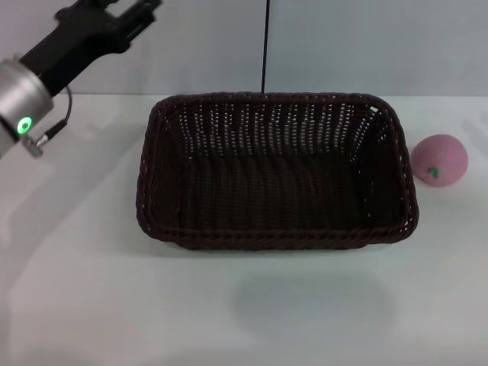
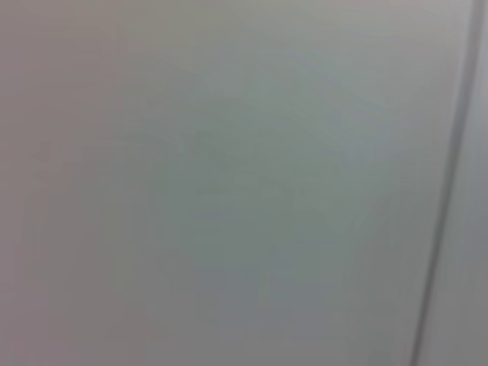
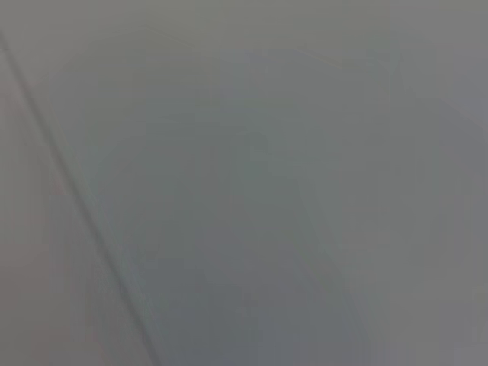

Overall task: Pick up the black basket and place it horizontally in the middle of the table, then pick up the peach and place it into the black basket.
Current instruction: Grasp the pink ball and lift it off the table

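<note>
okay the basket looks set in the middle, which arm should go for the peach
Right, probably. The peach lies on the table just off the black basket's right end. The left tool is raised at the far left; the right arm isn't in view.

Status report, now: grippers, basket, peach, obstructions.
Left gripper raised at far left, off the basket; right gripper not in view. Black basket lying horizontally mid-table, empty. Peach on the table right of it. Nothing in the way.

Looks like a lab or test bench: bare white table (image 1: 91,305), blank pale wall (image 1: 366,46), one thin dark seam between its panels.
</note>
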Robot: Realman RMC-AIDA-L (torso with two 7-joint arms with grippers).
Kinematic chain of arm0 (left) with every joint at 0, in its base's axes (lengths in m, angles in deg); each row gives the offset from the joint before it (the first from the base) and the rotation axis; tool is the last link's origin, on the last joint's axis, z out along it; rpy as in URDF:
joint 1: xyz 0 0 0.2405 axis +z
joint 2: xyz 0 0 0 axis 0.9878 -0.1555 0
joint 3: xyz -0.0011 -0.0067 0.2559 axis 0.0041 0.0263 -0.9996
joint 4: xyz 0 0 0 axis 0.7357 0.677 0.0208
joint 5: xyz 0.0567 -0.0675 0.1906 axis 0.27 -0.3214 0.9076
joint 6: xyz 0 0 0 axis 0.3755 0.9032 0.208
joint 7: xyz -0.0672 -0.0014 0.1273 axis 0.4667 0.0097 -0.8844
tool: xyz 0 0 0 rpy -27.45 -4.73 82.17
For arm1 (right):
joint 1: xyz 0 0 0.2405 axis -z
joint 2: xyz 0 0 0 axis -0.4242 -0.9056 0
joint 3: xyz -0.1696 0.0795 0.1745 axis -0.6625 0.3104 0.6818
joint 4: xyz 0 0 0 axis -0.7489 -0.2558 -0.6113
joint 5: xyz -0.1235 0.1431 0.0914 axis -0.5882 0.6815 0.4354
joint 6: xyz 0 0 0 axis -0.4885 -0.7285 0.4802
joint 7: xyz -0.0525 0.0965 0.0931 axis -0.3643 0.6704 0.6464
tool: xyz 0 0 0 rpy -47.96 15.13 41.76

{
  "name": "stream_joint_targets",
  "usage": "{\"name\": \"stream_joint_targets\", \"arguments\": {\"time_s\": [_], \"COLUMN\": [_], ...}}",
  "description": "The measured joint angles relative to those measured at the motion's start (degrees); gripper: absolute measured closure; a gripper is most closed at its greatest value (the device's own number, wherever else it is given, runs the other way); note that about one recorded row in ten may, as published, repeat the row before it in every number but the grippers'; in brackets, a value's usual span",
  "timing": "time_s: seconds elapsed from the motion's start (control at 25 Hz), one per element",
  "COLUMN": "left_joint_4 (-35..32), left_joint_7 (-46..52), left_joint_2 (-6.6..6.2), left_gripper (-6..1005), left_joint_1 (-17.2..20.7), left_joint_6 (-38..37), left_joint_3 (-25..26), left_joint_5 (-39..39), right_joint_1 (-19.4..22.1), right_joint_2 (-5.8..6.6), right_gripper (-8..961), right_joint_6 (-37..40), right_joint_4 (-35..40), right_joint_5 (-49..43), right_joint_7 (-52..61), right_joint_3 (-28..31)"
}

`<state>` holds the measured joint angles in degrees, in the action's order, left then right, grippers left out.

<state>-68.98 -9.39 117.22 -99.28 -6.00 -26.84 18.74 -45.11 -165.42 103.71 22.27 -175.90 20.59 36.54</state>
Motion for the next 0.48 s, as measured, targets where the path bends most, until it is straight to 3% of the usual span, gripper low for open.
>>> {"name": "stream_joint_targets", "arguments": {"time_s": [0.04, 0.16, 0.24, 0.28, 0.4, 0.44, 0.48], "left_joint_4": [5.5, 10.3, 15.4, 15.4, 17.7, 18.7, 18.7], "left_joint_7": [-4.2, -7.5, -9.8, -9.8, -9.9, -10.0, -10.0], "left_joint_2": [0.02, 0.02, 0.02, 0.02, 0.01, 0.0, 0.0], "left_gripper": [327, 328, 328, 328, 329, 329, 330], "left_joint_1": [0.0, -0.2, -0.7, -0.7, -0.7, -0.7, -0.7], "left_joint_6": [-3.7, -7.4, -11.2, -11.2, -12.3, -12.9, -12.9], "left_joint_3": [-0.3, -0.5, -0.5, -0.5, -0.5, -0.6, -0.6], "left_joint_5": [-7.1, -11.7, -15.3, -15.3, -16.2, -16.4, -16.4], "right_joint_1": [-0.6, -1.8, -4.3, -4.3, -9.1, -12.4, -12.4], "right_joint_2": [0.14, 0.61, 2.05, 2.05, 4.21, 5.18, 5.18], "right_gripper": [497, 501, 504, 505, 509, 511, 512], "right_joint_6": [2.6, 4.6, 8.0, 8.0, 12.3, 14.3, 14.3], "right_joint_4": [8.1, 14.6, 21.0, 21.0, 24.6, 25.0, 25.0], "right_joint_5": [-6.5, -12.5, -21.2, -21.2, -31.7, -38.3, -38.3], "right_joint_7": [8.0, 14.3, 22.0, 22.0, 27.6, 29.2, 29.2], "right_joint_3": [0.0, 0.0, 0.0, 0.0, -0.1, -0.3, -0.3]}}
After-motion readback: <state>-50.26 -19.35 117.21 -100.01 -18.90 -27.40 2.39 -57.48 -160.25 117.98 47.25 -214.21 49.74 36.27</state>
